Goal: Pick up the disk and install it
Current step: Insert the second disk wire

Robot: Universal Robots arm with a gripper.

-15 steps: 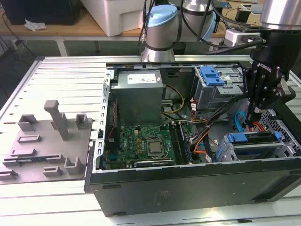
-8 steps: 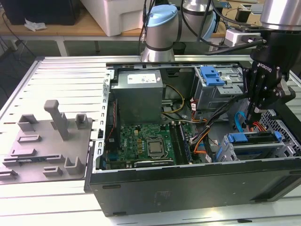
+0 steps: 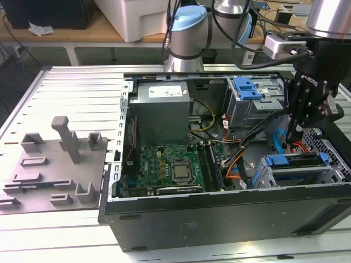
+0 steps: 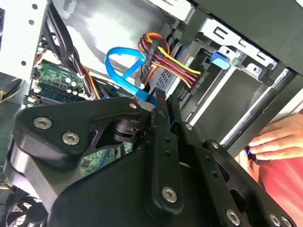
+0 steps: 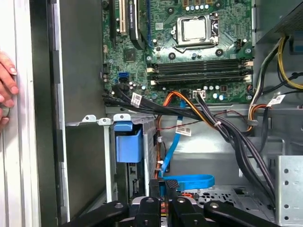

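Disk (image 3: 299, 164) sits half-hidden in its bay, under the end effector (image 3: 296, 131), whose fingers look pressed together.

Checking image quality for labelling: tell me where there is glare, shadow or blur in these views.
Exterior view: even light, pale glare on the table slats. Second wrist view: the pincer looms dark and soft, with a bright washed-out case wall. First wrist view: the motherboard is sharp and evenly lit.

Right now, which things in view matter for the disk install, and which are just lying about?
Job:
- disk, blue-bracketed, in the lower drive cage
- gripper, down inside the case just above it
- open computer case

Lying about:
- grey fixture plate, exterior view's left
- grey power supply box
- person's hand at the case edge
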